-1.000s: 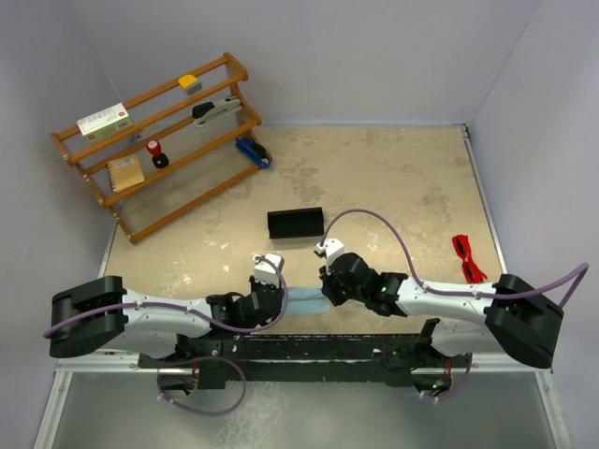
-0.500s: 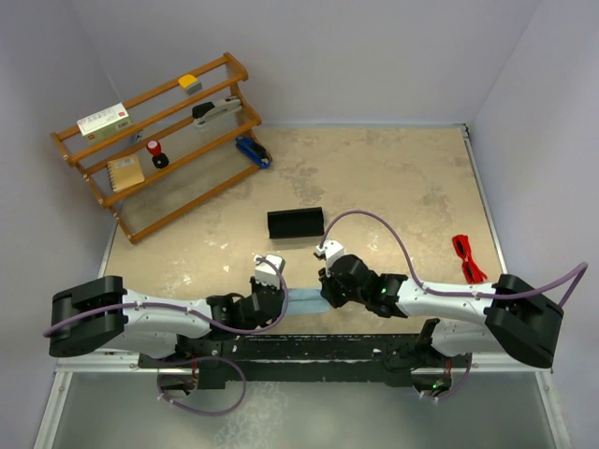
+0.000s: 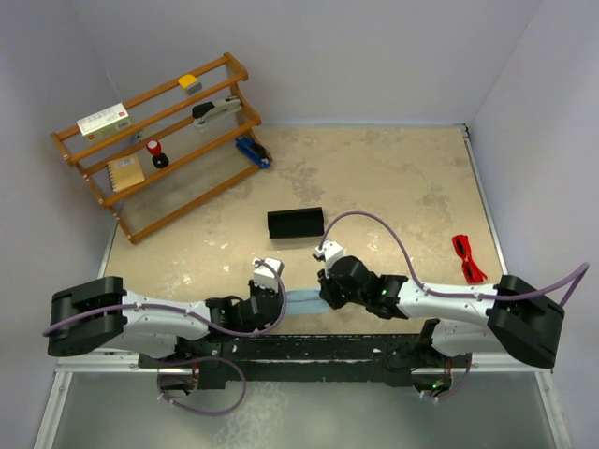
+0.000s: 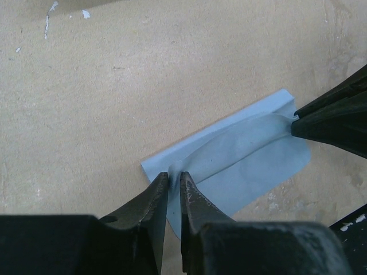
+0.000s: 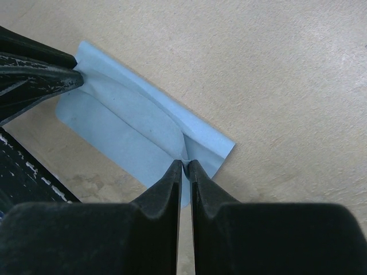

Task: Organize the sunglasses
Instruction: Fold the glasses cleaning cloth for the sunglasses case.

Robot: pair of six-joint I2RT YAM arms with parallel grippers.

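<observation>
Left claw (image 4: 174,175) and right claw (image 5: 186,164), nearly closed, pinch opposite ends of the blue cloth (image 4: 246,166). Sunglasses (image 3: 467,258) lie well apart.

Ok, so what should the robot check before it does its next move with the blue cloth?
1. Left claw gripping the blue cloth: ok, one end of the cloth puckers up between its fingers.
2. Right claw gripping the opposite end: ok, pinched shut on it.
3. Cloth smooth: not ok, a raised ridge runs from one claw to the other.
4. Sunglasses out of the way: ok, they lie folded near the right edge, apart from both claws.
5. Black case clear of the cloth: ok, it sits farther back on the table.
6. Case open and ready: cannot tell from above.
</observation>
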